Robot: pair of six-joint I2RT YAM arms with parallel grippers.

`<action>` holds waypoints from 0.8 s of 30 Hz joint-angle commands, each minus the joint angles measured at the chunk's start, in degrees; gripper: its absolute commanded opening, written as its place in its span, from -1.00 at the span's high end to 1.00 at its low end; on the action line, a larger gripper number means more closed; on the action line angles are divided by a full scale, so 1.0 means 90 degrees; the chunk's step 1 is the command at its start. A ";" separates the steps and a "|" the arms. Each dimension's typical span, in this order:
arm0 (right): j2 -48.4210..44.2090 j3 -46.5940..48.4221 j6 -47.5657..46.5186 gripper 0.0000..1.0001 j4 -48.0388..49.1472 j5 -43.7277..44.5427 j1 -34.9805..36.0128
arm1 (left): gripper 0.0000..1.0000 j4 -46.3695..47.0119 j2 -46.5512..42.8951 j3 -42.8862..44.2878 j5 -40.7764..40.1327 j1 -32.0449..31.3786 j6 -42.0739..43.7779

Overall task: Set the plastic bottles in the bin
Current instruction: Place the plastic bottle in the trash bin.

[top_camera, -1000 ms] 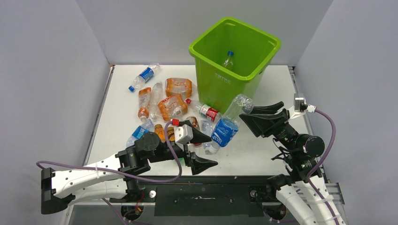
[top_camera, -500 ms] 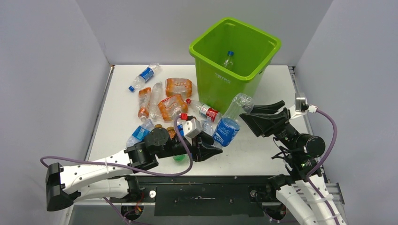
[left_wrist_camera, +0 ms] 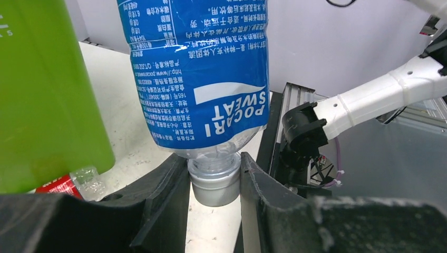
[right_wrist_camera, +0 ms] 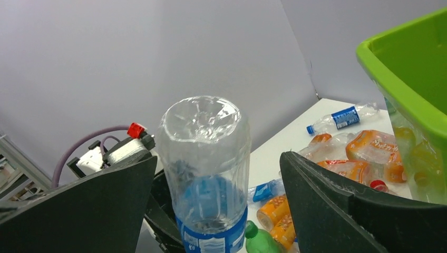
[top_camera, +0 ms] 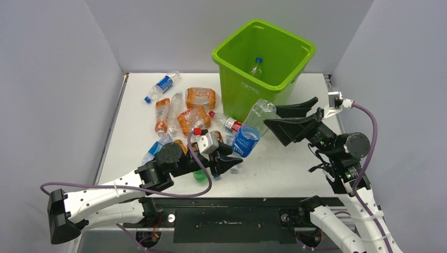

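Note:
A clear plastic bottle with a blue label (top_camera: 248,134) stands tilted, cap down, in front of the lime-green bin (top_camera: 248,87). My left gripper (top_camera: 232,161) is shut on its grey cap (left_wrist_camera: 214,182), a finger pressed against each side. My right gripper (top_camera: 270,116) is open around the bottle's upturned base (right_wrist_camera: 203,118), with a gap on each side. One bottle (top_camera: 256,67) lies inside the bin. Several crushed bottles (top_camera: 192,118) with orange, red and blue labels lie on the table left of the bin. A small green one (top_camera: 199,175) lies under my left arm.
A lone blue-label bottle (top_camera: 161,86) lies at the far left of the white table (top_camera: 295,163). Grey walls close in the table on the left, back and right. A black rail (top_camera: 232,211) runs along the near edge.
My left gripper moved in from open and shut on the blue-label bottle's cap. My right gripper opened off the bottle's base, and the bottle leaned slightly left.

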 commanded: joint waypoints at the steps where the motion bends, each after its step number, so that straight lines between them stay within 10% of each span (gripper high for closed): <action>1: 0.0645 0.0481 -0.0168 -0.79 -0.0368 -0.0143 0.0165 | 1.00 0.0729 -0.0218 -0.0260 -0.0126 0.0019 0.0353; 16: 0.2124 0.2011 -0.1741 -0.94 -0.2307 0.2402 0.3248 | 1.00 0.0815 -0.0835 -0.0637 -0.0296 0.0019 0.0479; 22: 0.1954 0.1781 -0.1591 0.14 -0.1953 0.2774 0.3318 | 1.00 0.0961 -0.1015 -0.0780 -0.0513 0.0018 0.0445; 24: 0.1958 0.1865 -0.1593 0.30 -0.1972 0.2774 0.3323 | 0.38 0.0993 -0.1097 -0.0823 -0.0610 0.0011 0.0461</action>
